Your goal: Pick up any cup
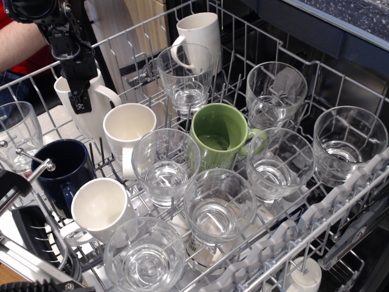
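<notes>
The cup, a tall glossy white mug with a loop handle on its right, stands upright at the back left of the dishwasher rack. My black gripper comes down from the top left onto the cup's rim. One finger hangs down over the cup's upper wall. The other finger is hidden, so I cannot tell whether the gripper is open or shut.
Close by the cup stand a cream mug, a navy mug and a second cream mug. A green mug, a narrower white mug and several clear glasses fill the rack. A person's arm is at the top left.
</notes>
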Controlling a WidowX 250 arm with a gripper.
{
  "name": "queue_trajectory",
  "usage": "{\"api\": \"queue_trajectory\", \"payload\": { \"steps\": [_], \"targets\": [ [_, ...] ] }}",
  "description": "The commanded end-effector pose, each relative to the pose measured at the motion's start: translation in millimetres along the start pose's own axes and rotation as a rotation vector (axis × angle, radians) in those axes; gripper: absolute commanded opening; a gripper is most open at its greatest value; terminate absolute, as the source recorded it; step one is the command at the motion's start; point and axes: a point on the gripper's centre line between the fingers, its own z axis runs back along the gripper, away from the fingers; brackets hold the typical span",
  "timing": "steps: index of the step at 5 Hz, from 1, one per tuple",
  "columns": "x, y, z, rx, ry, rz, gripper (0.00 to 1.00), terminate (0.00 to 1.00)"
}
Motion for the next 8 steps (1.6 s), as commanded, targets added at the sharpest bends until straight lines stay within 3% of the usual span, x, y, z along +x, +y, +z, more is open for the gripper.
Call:
{"api": "queue_trajectory", "payload": {
  "steps": [1, 2, 5, 7, 8],
  "targets": [
    [3, 20, 18, 0.047, -0.006, 0.013, 0.00, 0.00],
    [5, 22, 25, 0.049, -0.012, 0.016, 0.00, 0.00],
    [4, 38, 93, 0.094, -0.012, -0.017, 0.00, 0.00],
    [2, 42, 133, 0.159, -0.007, 0.004, 0.00, 0.00],
    [4, 47, 154, 0.117, 0.024, -0.009, 0.00, 0.00]
  ]
}}
